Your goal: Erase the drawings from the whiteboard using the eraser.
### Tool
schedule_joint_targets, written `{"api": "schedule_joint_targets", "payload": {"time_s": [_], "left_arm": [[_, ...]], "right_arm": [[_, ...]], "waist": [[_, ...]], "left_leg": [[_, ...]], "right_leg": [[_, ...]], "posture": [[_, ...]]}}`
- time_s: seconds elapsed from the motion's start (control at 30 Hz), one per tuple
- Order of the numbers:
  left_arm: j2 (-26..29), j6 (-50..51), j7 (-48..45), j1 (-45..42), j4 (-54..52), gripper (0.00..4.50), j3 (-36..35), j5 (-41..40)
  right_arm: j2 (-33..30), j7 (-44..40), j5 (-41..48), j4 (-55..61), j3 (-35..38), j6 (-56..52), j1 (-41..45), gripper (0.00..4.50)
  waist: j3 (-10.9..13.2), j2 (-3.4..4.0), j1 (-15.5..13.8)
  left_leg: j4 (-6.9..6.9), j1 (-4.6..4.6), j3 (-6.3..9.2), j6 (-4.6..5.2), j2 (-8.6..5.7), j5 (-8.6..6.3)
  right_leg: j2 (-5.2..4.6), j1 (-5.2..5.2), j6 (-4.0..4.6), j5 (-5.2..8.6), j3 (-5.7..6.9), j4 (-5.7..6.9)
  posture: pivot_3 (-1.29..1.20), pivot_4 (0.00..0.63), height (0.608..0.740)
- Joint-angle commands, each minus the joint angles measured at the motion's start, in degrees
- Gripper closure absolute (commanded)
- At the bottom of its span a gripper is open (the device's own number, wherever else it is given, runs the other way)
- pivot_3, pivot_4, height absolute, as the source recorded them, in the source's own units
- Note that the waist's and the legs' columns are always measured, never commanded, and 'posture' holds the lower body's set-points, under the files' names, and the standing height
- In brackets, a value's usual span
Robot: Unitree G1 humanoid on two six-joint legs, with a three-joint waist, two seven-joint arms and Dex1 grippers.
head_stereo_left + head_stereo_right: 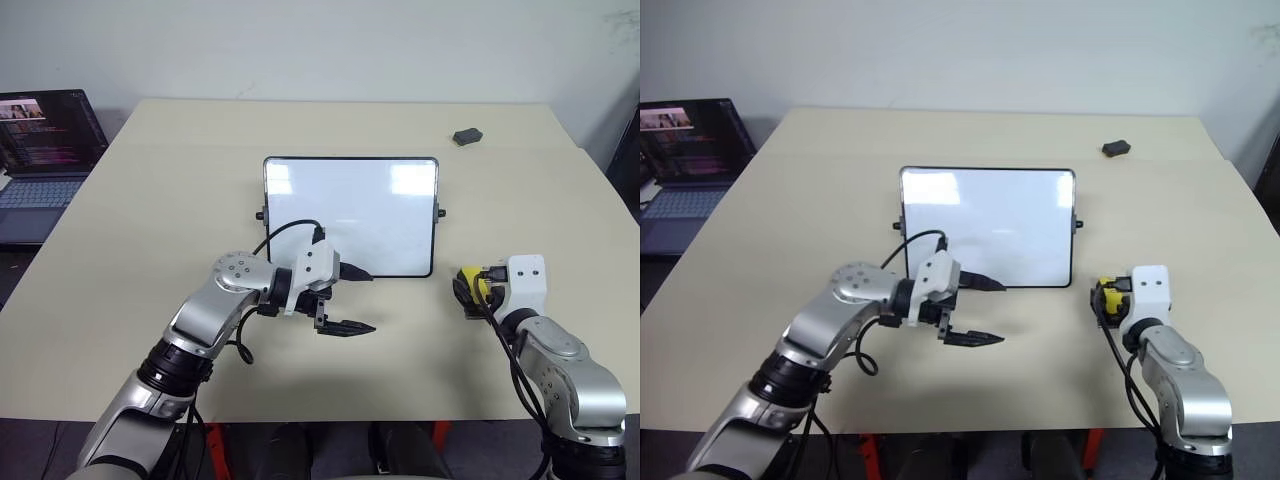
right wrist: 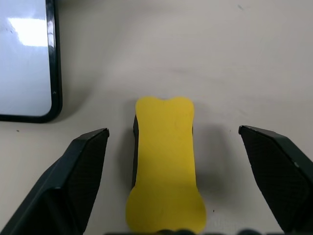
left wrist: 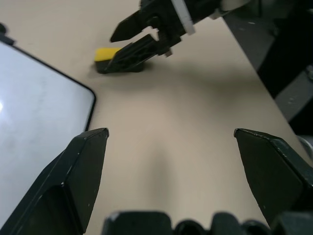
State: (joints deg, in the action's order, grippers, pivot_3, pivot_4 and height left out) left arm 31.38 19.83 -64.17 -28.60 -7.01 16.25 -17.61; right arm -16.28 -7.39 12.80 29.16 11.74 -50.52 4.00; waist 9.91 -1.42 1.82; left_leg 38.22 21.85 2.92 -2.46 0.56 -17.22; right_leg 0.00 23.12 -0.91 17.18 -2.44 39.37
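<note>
On table: one whiteboard, one eraser between open right hand; left hand open.

A glossy white rectangular whiteboard with a thin black frame lay flat on the beige table. The left gripper hovered spread at its near edge. Just right of the board, a small yellow-topped eraser sat at the right gripper, whose fingers were apparently parted
</note>
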Motion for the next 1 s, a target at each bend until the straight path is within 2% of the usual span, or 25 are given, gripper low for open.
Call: {"api": "schedule_joint_targets", "payload": {"time_s": [0.03, 0.2, 0.37, 0.53, 0.6, 0.67, 0.9, 1.0], "left_arm": [[-1.23, 3.08, 8.25, 3.74, -4.43, 0.00, -9.37, -3.71], [-2.76, 9.32, 18.89, 14.46, -13.73, 0.00, -18.68, -7.54], [-9.62, 11.22, 34.26, 27.62, -24.89, 0.00, -26.13, -6.97], [-15.33, 5.75, 43.39, 33.63, -26.10, 0.00, -27.54, -2.14], [-17.31, 3.52, 46.57, 33.35, -25.04, 0.00, -25.65, 0.78], [-18.43, 0.38, 48.23, 34.84, -23.72, 0.00, -27.56, 1.92], [-22.40, -4.59, 53.82, 38.70, -22.63, 0.00, -24.94, 7.24], [-23.55, -5.26, 54.74, 41.74, -23.79, 0.00, -24.39, 7.54]], "right_arm": [[0.55, -1.18, 2.55, 5.65, 3.21, 3.41, -0.30, 0.04], [1.37, -2.73, 0.90, 7.28, 2.44, 16.08, -4.27, 0.04], [3.40, -8.05, 2.26, 3.45, 3.44, 32.95, -11.50, 0.04], [4.32, -12.57, 2.33, -3.21, 5.06, 46.45, -19.11, 0.04], [3.41, -13.53, 2.52, -7.37, 6.68, 49.99, -19.77, 0.04], [5.05, -11.95, -0.58, -7.82, 4.85, 53.41, -23.18, 0.04], [2.77, -15.73, 0.17, -7.77, 2.12, 54.71, -26.11, 0.04], [1.07, -16.24, 1.49, -8.17, 2.28, 52.23, -23.74, 0.04]], "waist": [[-0.01, 0.01, 0.09], [-0.02, 0.02, 0.02], [-0.07, -0.02, -0.19], [-0.24, 0.01, -0.54], [-0.21, 0.01, -0.48], [-0.23, 0.09, -0.40], [-0.34, 0.09, 0.00], [-0.34, 0.09, -0.01]], "left_leg": [[0.01, 0.00, 0.00, 0.00, 0.01, 0.00], [0.00, 0.00, 0.00, 0.00, 0.04, 0.00], [0.04, -0.02, -0.01, 0.00, 0.02, -0.01], [0.10, -0.24, 0.04, 0.00, 0.00, -0.01], [0.05, -0.81, 0.03, 0.00, -0.01, -0.01], [-0.11, -1.35, 0.00, 0.00, -0.02, -0.02], [-0.22, -1.68, -0.10, -0.01, 0.00, -0.03], [-0.23, -1.70, -0.08, -0.01, 0.00, -0.04]], "right_leg": [[0.00, 0.01, 0.00, 0.00, 0.00, 0.01], [-0.02, 0.04, -0.01, 0.00, -0.01, 0.04], [-0.11, 0.00, -0.01, 0.00, -0.02, 0.06], [-0.13, -0.29, -0.01, 0.00, 0.04, 0.06], [-0.12, -0.88, -0.01, 0.01, 0.04, -0.03], [-0.10, -1.46, -0.04, 0.02, 0.01, -0.37], [-0.04, -1.72, -0.08, 0.09, -0.13, -0.37], [-0.05, -1.72, -0.07, 0.09, -0.11, -0.38]], "posture": [[0.00, 0.150, 0.740], [0.00, 0.150, 0.740], [0.00, 0.150, 0.740], [0.00, 0.150, 0.740], [0.00, 0.150, 0.740], [0.00, 0.150, 0.740], [0.00, 0.150, 0.740], [0.00, 0.150, 0.740]]}}
